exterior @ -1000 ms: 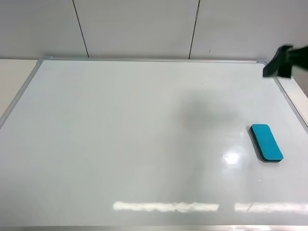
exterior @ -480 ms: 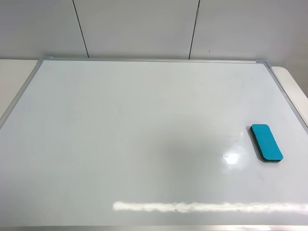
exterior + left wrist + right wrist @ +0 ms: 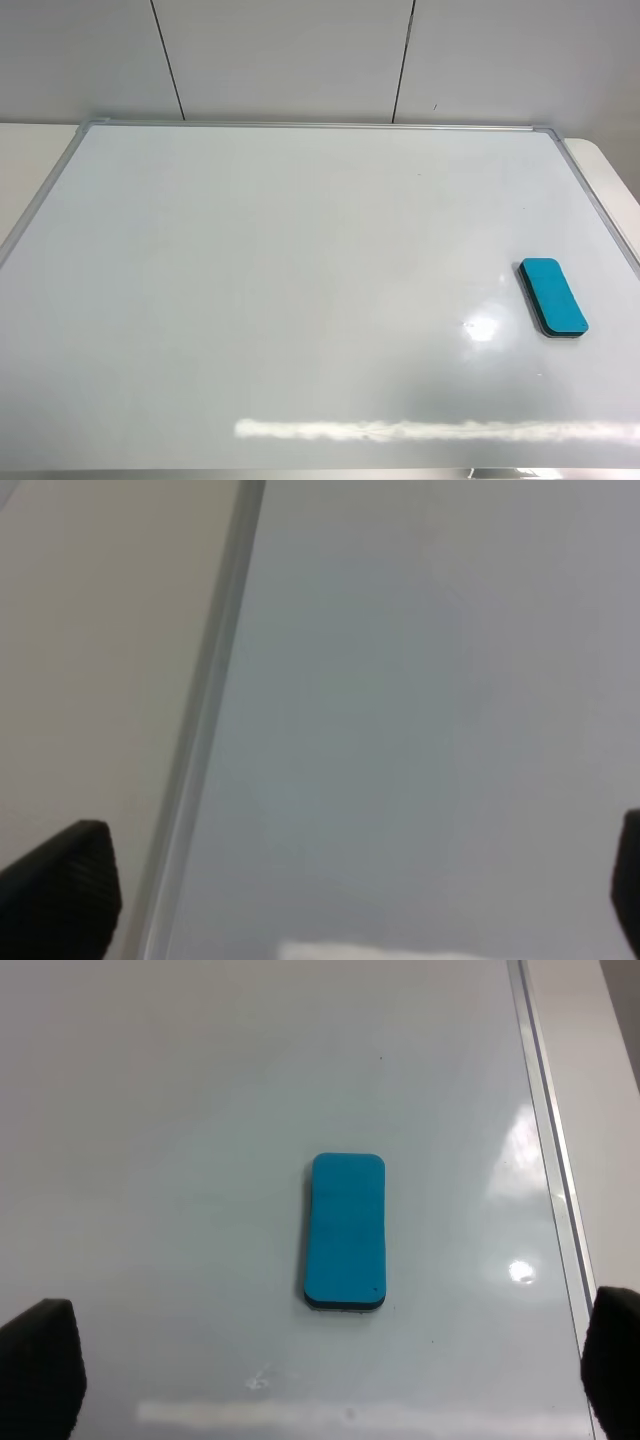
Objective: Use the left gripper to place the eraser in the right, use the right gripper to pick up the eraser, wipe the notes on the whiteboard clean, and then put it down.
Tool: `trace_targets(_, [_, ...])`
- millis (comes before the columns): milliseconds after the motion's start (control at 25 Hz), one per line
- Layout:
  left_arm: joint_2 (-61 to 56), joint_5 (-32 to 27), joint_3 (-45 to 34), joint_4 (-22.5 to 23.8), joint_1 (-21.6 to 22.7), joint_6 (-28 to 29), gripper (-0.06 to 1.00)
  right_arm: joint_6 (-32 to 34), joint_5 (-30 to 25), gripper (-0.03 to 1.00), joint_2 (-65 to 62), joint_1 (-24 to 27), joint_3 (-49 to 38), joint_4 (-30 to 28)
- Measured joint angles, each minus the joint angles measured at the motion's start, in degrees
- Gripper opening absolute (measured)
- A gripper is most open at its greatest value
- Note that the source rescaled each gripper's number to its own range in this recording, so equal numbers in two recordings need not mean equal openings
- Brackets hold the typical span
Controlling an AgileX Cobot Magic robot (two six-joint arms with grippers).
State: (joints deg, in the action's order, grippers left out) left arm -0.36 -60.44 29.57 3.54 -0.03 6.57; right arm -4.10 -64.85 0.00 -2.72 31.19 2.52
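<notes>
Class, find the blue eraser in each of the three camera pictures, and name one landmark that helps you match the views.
Exterior high: the eraser lies on the whiteboard, near its right edge.
Left wrist: not in view; only board and frame show.
Right wrist: the eraser lies mid-picture, alone on the board.
Shared landmark: the whiteboard's silver frame, close beside the eraser.

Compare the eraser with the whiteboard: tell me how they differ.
The eraser is teal with a dark underside; the whiteboard is glossy white with a silver frame. The eraser is tiny; the whiteboard fills most of the view. The eraser lies on the whiteboard, near its right edge. Both are rectangular and lie flat.
</notes>
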Motion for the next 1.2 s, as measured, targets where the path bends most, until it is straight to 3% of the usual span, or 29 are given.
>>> trace_targets(280, [0.0, 0.0, 0.0, 0.0, 0.0, 0.0, 1.0, 0.0, 2.9, 1.0, -0.1, 1.6, -2.1, 0.7])
trace_targets(1200, [0.0, 0.0, 0.0, 0.0, 0.0, 0.0, 1.0, 0.0, 3.2, 1.0, -0.1, 0.9, -2.1, 1.4])
